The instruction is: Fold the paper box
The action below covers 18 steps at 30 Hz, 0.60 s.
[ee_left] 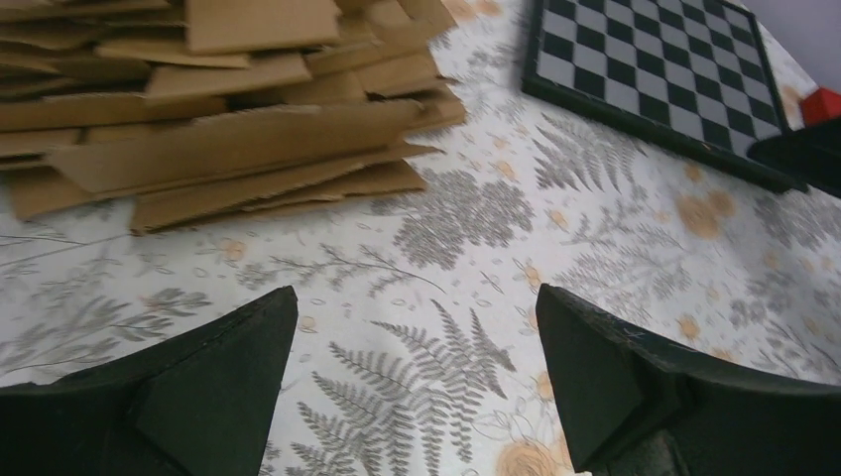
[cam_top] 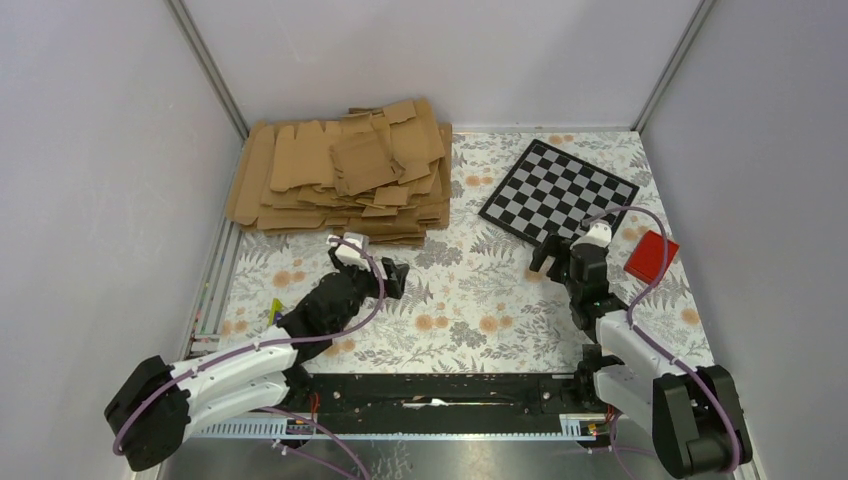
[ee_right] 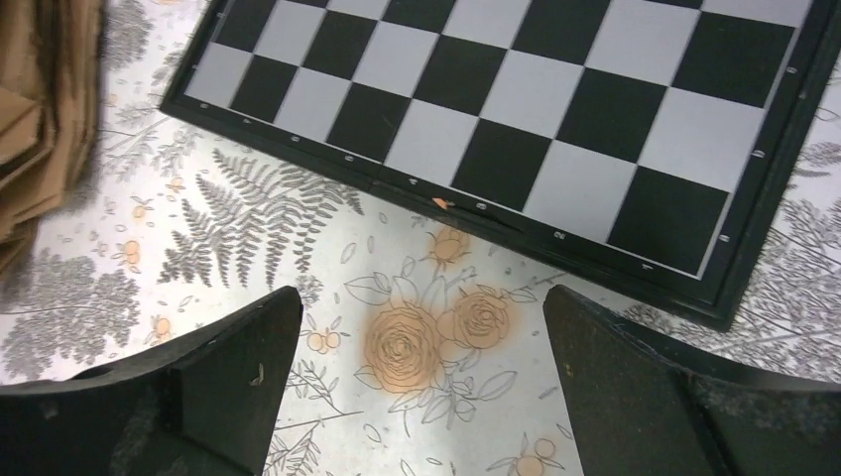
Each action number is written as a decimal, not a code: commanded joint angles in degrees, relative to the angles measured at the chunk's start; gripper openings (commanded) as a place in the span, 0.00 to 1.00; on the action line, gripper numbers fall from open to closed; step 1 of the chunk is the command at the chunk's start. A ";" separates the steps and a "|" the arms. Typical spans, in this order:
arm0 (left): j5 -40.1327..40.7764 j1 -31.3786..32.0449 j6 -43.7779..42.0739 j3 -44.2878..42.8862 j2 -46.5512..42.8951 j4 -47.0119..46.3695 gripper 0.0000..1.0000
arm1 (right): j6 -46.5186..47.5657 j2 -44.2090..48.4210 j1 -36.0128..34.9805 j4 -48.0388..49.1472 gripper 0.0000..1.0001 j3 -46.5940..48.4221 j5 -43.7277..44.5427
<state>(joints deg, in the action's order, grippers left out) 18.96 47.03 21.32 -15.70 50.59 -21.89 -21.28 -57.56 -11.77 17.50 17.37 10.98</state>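
Observation:
The red paper box [cam_top: 651,256] lies as a small closed rectangular box on the flowered cloth at the right, just right of my right gripper [cam_top: 547,262]. A red corner of it shows at the right edge of the left wrist view [ee_left: 823,103]. It is out of the right wrist view. My right gripper [ee_right: 417,337] is open and empty above the cloth, near the checkered board's near edge. My left gripper [cam_top: 396,278] is open and empty over the cloth in front of the cardboard stack; its jaws [ee_left: 417,347] stand wide apart over a fern print.
A stack of brown cardboard blanks [cam_top: 345,175] fills the back left and shows in the left wrist view [ee_left: 218,109]. A black-and-white checkered board [cam_top: 558,190] lies at the back right, also in the wrist views [ee_right: 516,109] [ee_left: 664,79]. Grey walls enclose the table.

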 commanded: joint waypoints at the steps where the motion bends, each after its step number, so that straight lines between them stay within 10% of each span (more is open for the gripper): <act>1: 9.92 -0.15 -3.16 1.57 -2.40 -4.32 0.99 | -0.66 2.14 0.09 14.77 1.00 -2.27 -3.74; 18: 19.08 -8.65 -1.59 2.61 -1.36 -4.90 0.99 | -11.25 3.25 0.06 16.25 1.00 -7.58 4.64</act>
<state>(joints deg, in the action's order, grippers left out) 36.16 39.62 18.59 -14.33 51.27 -23.68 -29.50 -55.16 -11.73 30.37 10.81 12.75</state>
